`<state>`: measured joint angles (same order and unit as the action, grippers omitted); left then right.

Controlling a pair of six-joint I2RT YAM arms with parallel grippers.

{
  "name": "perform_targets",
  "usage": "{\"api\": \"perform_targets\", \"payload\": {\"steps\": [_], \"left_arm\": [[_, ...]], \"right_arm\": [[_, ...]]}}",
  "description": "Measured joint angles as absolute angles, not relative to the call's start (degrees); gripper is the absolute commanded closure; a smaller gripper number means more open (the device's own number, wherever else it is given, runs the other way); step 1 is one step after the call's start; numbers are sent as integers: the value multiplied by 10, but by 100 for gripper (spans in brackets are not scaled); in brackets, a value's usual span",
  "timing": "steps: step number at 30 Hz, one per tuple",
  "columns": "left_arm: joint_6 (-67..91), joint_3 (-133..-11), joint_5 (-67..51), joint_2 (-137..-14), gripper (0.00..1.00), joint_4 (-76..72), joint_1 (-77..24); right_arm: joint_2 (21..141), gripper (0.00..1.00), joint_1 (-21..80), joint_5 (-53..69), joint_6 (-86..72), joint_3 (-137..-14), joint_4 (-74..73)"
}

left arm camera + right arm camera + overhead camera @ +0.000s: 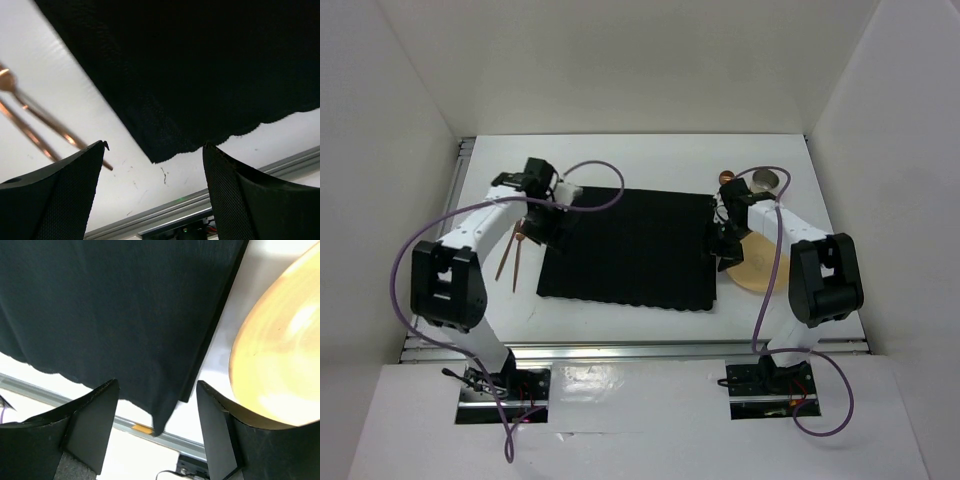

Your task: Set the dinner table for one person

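Note:
The white dinner table (650, 165) carries a black cloth placemat (630, 245) in its middle. My left gripper (548, 225) is open and empty at the mat's left edge. In the left wrist view the mat's near corner (170, 145) lies between its spread fingers (60, 195). My right gripper (723, 240) is open and empty over the mat's right edge (210, 350), with a round wooden plate (760, 262) just to its right. That plate also shows in the right wrist view (275, 355). Two copper utensils (512, 255) lie left of the mat.
A metal cup (767, 181) and a small copper cup (727, 178) sit at the back right. Silver rails run along the near edge (620, 348) and the left edge (458, 180). White walls enclose the table on three sides.

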<state>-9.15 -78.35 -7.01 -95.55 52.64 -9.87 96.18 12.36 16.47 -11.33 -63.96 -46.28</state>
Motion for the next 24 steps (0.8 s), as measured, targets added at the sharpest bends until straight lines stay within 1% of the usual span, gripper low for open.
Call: {"api": "perform_targets", "payload": {"steps": [1, 3, 5, 6, 7, 8, 11, 15, 19, 24], "left_arm": [[-93, -777, -59, -971, 15, 521, -114], [-95, -765, -33, -1007, 15, 509, -140], [-100, -760, -10, -1046, 18, 503, -154], [-102, -760, 3, -1069, 19, 498, -159], [-103, -760, 12, -1086, 19, 494, -161], [-104, -760, 21, -1103, 21, 492, -162], [-103, -762, 26, -1114, 21, 497, -163], [-104, -741, 26, -1099, 22, 484, -163], [-106, -715, 24, -1085, 22, 488, -168], [-107, -689, 10, -1070, 22, 501, -175]], "right_arm": [[962, 29, 124, 160, -117, -646, -463], [960, 43, 124, 146, -126, -660, -463], [952, 69, 130, 124, -139, -668, -460], [946, 89, 134, 119, -146, -668, -455], [941, 97, 138, 120, -151, -668, -449], [938, 100, 144, 124, -160, -668, -439], [944, 100, 153, 149, -177, -658, -396], [996, 100, 155, 172, -198, -641, -343], [1053, 100, 155, 178, -217, -640, -325], [1062, 100, 155, 180, -230, -649, -320]]}}
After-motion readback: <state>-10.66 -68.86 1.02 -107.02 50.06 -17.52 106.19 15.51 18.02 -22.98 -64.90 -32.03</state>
